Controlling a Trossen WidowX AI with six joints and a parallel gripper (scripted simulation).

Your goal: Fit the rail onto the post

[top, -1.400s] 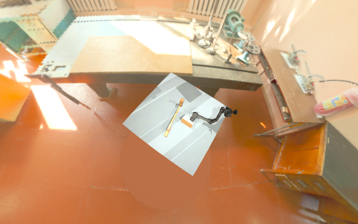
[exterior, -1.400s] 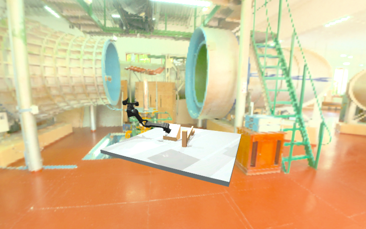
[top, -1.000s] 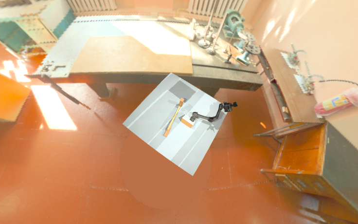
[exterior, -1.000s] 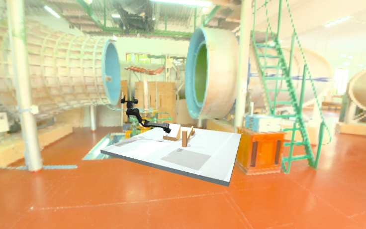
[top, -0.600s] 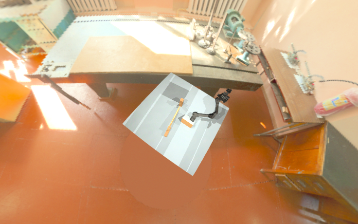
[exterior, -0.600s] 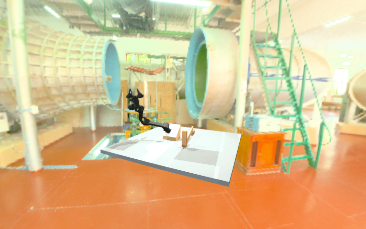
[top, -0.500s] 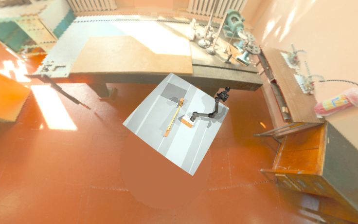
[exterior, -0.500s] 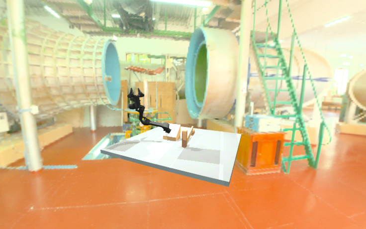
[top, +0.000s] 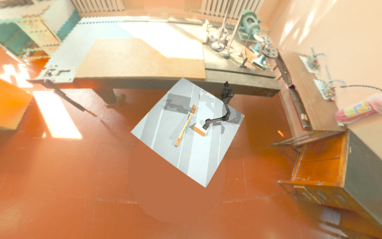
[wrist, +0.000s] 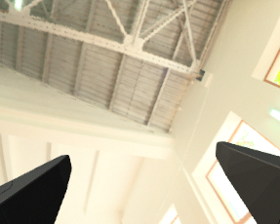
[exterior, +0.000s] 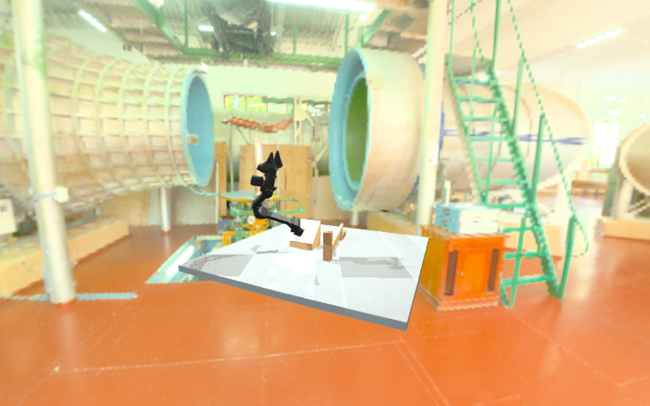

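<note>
The pale wooden rail (top: 185,127) (exterior: 338,235) runs between the brown post (top: 193,109) (exterior: 327,245) and the low footboard block (top: 177,143). Its far end lies at the block; the bracket is too small to make out. Its near end is at the post, partly hidden behind it in the exterior view. Pegs and holes do not show, and I cannot tell whether rail and post touch or whether the rail is exactly level. My gripper (top: 226,82) (exterior: 274,153) (wrist: 144,155) is open and empty, raised high, pointing up and well away from the rail.
The arm's base sits on a white-topped wooden block (top: 199,130) (exterior: 304,245) beside the rail. All of it stands on the pale square table top (top: 198,161) (exterior: 287,280). The wrist view shows only ceiling, walls and windows behind the fingers.
</note>
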